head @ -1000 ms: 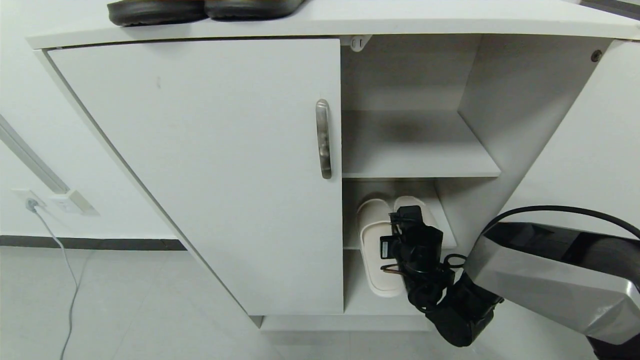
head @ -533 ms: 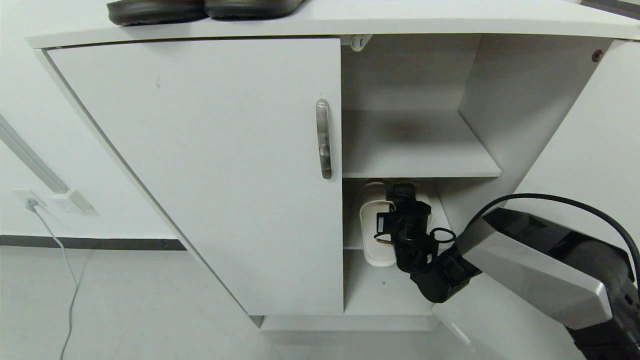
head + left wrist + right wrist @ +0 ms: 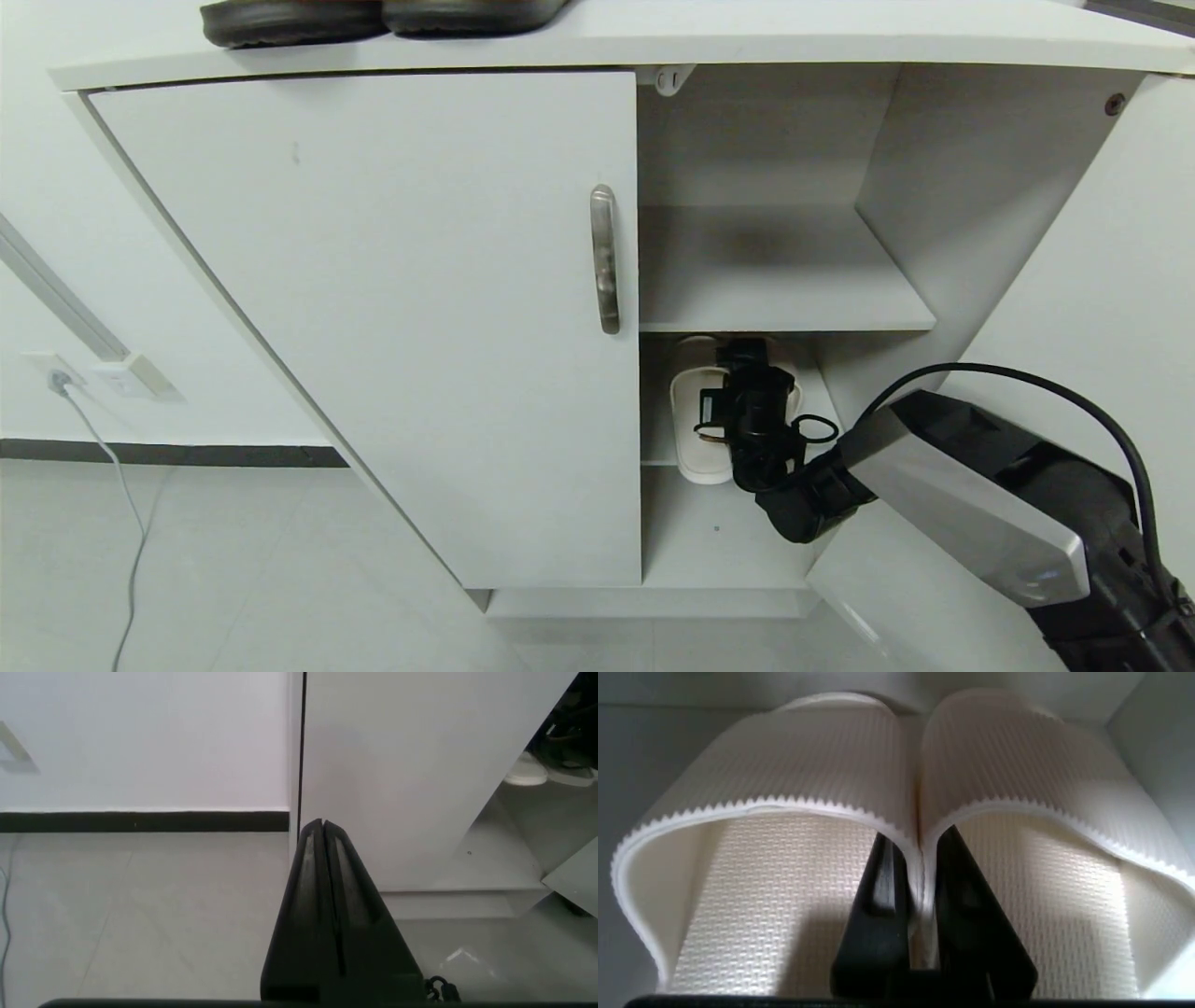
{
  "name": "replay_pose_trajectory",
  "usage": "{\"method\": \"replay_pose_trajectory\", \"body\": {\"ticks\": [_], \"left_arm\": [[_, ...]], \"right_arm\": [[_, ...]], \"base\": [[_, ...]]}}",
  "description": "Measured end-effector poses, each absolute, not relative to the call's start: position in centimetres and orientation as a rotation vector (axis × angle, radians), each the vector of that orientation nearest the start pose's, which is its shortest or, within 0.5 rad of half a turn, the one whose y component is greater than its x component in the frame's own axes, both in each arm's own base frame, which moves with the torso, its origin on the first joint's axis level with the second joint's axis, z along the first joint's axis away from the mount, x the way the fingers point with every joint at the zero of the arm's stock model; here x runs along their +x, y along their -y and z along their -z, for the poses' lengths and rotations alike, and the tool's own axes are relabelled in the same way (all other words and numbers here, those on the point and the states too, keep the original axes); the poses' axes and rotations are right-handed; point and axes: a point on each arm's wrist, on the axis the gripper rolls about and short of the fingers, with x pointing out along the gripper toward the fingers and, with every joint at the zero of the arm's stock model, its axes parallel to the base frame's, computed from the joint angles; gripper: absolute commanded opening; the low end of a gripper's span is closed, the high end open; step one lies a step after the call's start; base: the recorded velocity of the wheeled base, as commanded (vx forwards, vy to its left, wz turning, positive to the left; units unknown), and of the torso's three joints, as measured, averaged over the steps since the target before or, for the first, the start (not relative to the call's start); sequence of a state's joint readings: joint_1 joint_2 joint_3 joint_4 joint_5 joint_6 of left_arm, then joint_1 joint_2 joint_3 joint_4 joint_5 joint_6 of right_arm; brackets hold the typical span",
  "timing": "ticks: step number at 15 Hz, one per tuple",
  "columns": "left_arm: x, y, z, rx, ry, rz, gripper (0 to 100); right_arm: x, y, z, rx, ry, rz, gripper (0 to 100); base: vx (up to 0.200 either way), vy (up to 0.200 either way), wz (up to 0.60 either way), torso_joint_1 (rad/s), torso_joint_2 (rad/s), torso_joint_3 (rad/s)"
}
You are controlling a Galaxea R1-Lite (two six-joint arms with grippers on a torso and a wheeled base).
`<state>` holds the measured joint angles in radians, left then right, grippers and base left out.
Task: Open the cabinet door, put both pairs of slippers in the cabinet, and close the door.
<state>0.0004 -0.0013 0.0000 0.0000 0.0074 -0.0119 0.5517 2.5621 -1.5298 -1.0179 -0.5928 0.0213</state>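
Head view | right gripper (image 3: 742,359) clamps slippers (image 3: 695,439), now deeper in cabinet (image 3: 980,187) | left gripper (image 3: 323,826) closed

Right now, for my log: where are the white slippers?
Head view: white slippers in the cabinet's middle compartment, beside the shut door, in the right gripper.

**White slippers (image 3: 695,422) pushed deeper into the cabinet (image 3: 971,187)**

Over the last second we drove our right gripper (image 3: 744,355) forward into the open side, and the pair pinched in it went along. The slippers had hung well out past the front edge of the lower shelf (image 3: 654,450), heels over the bottom compartment. They ended mostly on that shelf, toes tucked under the shelf above (image 3: 784,280), with only the heels past the edge. Our right forearm followed, closing on the opening.
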Motion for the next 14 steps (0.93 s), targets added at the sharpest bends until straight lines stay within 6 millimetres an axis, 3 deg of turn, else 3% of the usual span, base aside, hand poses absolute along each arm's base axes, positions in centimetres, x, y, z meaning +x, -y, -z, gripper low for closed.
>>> {"method": "replay_pose_trajectory", "body": {"ticks": [2, 3, 9, 14], "left_arm": [[-2.3, 0.0, -7.5, -0.013, 0.001, -0.009, 0], [-2.3, 0.0, -7.5, -0.013, 0.001, -0.009, 0], [-2.3, 0.0, -7.5, -0.013, 0.001, -0.009, 0], [-2.3, 0.0, -7.5, -0.011, 0.001, -0.009, 0]], "right_arm": [[43.8, -25.4, -5.0, 0.014, -0.011, 0.041, 0], [43.8, -25.3, -4.9, 0.013, -0.012, 0.043, 100], [43.5, -25.1, -4.4, 0.0, -0.033, 0.043, 100], [40.3, -24.9, -5.0, -0.014, -0.056, 0.012, 100]], "base": [[0.0, 0.0, 0.0, 0.0, 0.0, 0.0], [0.0, 0.0, 0.0, 0.0, 0.0, 0.0], [0.0, 0.0, 0.0, 0.0, 0.0, 0.0], [0.0, 0.0, 0.0, 0.0, 0.0, 0.0]]}}
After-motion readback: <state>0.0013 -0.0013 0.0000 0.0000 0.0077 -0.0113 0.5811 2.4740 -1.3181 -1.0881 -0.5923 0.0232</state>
